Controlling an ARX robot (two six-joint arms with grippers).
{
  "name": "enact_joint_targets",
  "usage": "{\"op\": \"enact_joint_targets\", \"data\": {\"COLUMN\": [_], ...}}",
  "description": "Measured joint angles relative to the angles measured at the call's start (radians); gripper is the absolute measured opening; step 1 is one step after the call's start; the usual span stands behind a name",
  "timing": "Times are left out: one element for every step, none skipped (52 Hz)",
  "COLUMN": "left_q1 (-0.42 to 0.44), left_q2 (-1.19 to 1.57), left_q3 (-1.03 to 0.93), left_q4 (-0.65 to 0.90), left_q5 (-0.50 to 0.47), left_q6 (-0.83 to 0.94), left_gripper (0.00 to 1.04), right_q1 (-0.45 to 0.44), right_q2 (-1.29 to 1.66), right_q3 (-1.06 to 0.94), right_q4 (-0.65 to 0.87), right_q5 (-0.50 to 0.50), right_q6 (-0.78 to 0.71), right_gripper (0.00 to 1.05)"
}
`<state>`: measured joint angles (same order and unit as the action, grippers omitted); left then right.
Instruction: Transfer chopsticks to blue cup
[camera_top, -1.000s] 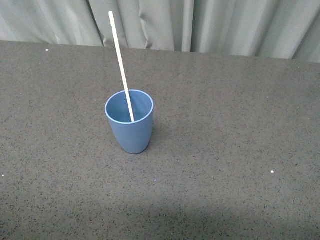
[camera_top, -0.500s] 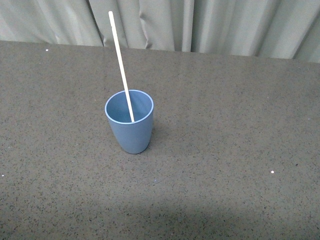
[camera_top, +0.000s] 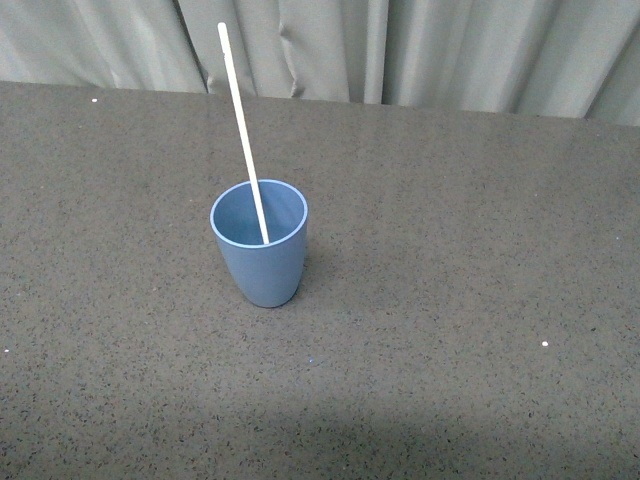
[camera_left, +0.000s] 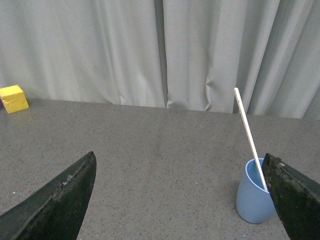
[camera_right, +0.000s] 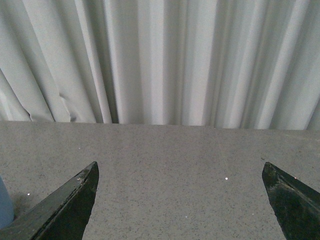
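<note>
The blue cup (camera_top: 259, 246) stands upright on the dark speckled table. The cream-white chopstick (camera_top: 241, 128) stands inside it, leaning back and to the left, its top well above the rim. In the left wrist view the cup (camera_left: 252, 197) and the chopstick (camera_left: 248, 132) sit beside the right-hand finger. My left gripper (camera_left: 180, 200) is open and empty, back from the cup. My right gripper (camera_right: 180, 200) is open and empty over bare table; a sliver of the blue cup (camera_right: 5, 207) shows at that view's edge. Neither arm shows in the front view.
A grey curtain (camera_top: 400, 50) hangs along the far edge of the table (camera_top: 450, 250). A yellow block (camera_left: 13, 98) sits by the curtain in the left wrist view.
</note>
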<state>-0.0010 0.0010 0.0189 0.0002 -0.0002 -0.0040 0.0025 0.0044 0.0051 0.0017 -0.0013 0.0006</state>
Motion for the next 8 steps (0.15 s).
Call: {"op": "enact_joint_targets", "data": {"left_q1": [0.000, 0.000, 0.000, 0.000, 0.000, 0.000, 0.000, 0.000], "left_q2": [0.000, 0.000, 0.000, 0.000, 0.000, 0.000, 0.000, 0.000], "left_q3": [0.000, 0.000, 0.000, 0.000, 0.000, 0.000, 0.000, 0.000], "left_q4": [0.000, 0.000, 0.000, 0.000, 0.000, 0.000, 0.000, 0.000], "left_q5": [0.000, 0.000, 0.000, 0.000, 0.000, 0.000, 0.000, 0.000], "left_q6": [0.000, 0.000, 0.000, 0.000, 0.000, 0.000, 0.000, 0.000], "left_gripper": [0.98, 0.98, 0.98, 0.98, 0.98, 0.98, 0.98, 0.98], "right_q1": [0.000, 0.000, 0.000, 0.000, 0.000, 0.000, 0.000, 0.000], "right_q2": [0.000, 0.000, 0.000, 0.000, 0.000, 0.000, 0.000, 0.000], "right_q3": [0.000, 0.000, 0.000, 0.000, 0.000, 0.000, 0.000, 0.000], "right_q4": [0.000, 0.000, 0.000, 0.000, 0.000, 0.000, 0.000, 0.000], "right_q5": [0.000, 0.000, 0.000, 0.000, 0.000, 0.000, 0.000, 0.000], "right_q6": [0.000, 0.000, 0.000, 0.000, 0.000, 0.000, 0.000, 0.000], "right_gripper": [0.95, 0.95, 0.95, 0.95, 0.95, 0.95, 0.95, 0.95]}}
